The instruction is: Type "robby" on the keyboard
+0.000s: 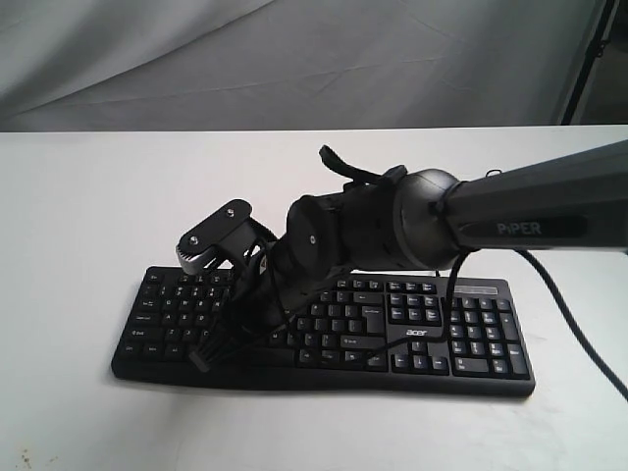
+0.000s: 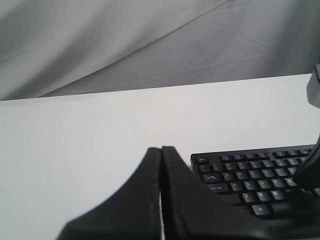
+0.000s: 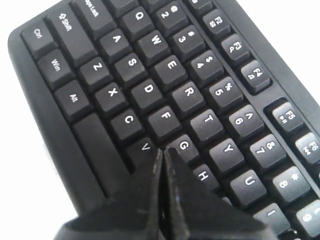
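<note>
The black keyboard (image 1: 422,336) with white legends and an acer logo lies across the white table. My right gripper (image 1: 206,355) reaches over it from the right, angled down at the left half of the letter keys. In the right wrist view the right gripper (image 3: 163,150) is shut with nothing in it, its tips right over the keyboard (image 3: 150,90) between the V and G keys, and it hides the keys under it. My left gripper (image 2: 161,148) is shut and empty, over bare table off the Esc end of the keyboard (image 2: 250,175).
The white table (image 1: 88,196) spreads round the keyboard, with a grey cloth backdrop (image 1: 294,59) behind. A black cable (image 1: 574,329) trails from the right arm past the keyboard's number pad end. The right arm's bulky wrist (image 1: 373,226) hangs over the middle keys.
</note>
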### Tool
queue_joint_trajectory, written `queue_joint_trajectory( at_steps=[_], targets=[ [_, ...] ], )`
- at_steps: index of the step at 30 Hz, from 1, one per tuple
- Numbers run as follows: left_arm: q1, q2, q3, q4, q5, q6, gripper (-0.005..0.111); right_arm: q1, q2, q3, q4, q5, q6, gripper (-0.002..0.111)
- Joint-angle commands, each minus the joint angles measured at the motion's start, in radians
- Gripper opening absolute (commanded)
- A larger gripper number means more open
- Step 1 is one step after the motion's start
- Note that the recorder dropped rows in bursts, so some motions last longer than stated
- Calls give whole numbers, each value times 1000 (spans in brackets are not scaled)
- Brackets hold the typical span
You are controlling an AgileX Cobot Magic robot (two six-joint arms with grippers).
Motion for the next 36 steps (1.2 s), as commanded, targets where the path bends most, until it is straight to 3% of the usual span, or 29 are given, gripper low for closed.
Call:
queue_joint_trajectory(
  at_steps=[1, 10, 22, 36],
  targets=[
    [-6, -3, 4, 5, -7, -3, 0, -6, -3, -3, -11, 1, -1, 0],
    [-6, -3, 4, 5, -7, -3, 0, -13, 21, -3, -6, 4, -1, 0],
    [-6, -3, 4, 5, -7, -3, 0, -104, -23, -107, -46, 104, 3, 0],
    [-6, -3, 4, 5, -7, -3, 0, -67, 34, -107, -15, 71, -2, 0]
  ],
)
